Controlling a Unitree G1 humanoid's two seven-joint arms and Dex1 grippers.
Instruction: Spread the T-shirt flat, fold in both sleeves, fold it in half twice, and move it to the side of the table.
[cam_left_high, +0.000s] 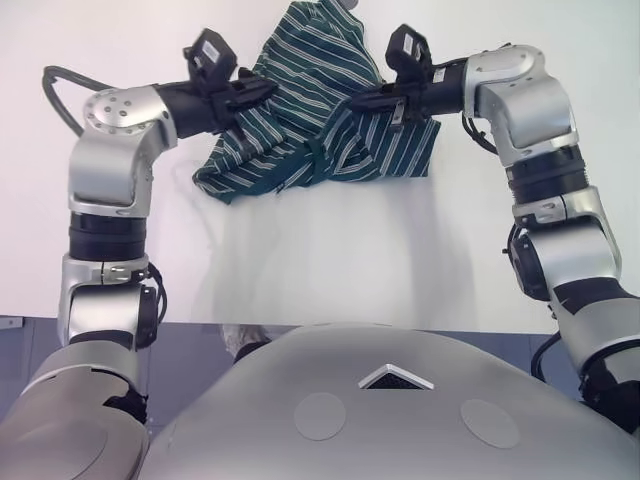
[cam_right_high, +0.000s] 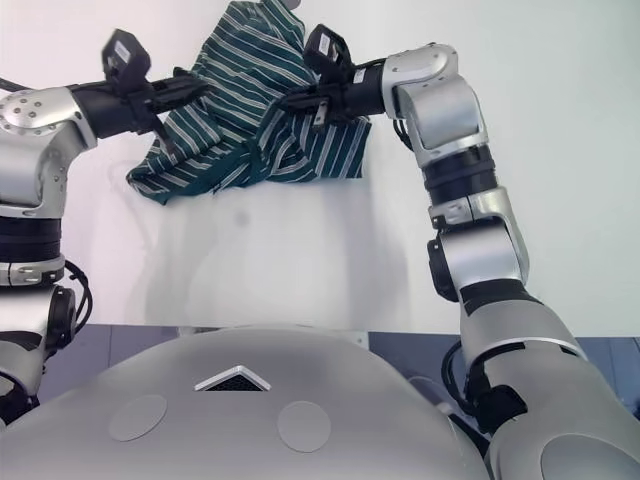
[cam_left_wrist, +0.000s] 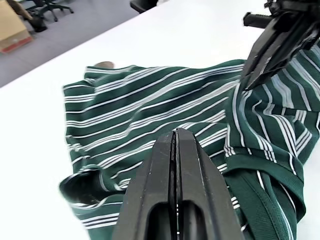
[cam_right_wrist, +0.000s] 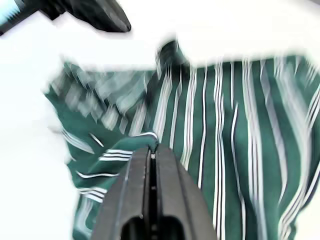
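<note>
Head cameras look down across the table (cam_left_high: 330, 270); both wrist cameras sit close above the same striped shirt (cam_left_wrist: 150, 110).

the t-shirt (cam_left_high: 300, 60), dark green with thin white stripes, lies crumpled on the white tabletop (cam_left_high: 320, 260). it sits between the left gripper (cam_left_high: 268, 92) and right gripper (cam_left_high: 352, 100), its bunched folds touching only the right tip.

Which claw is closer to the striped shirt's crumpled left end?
Left. The left gripper is over the T-shirt just beyond that crumpled end; the right gripper is over the opposite half, farther off.
</note>
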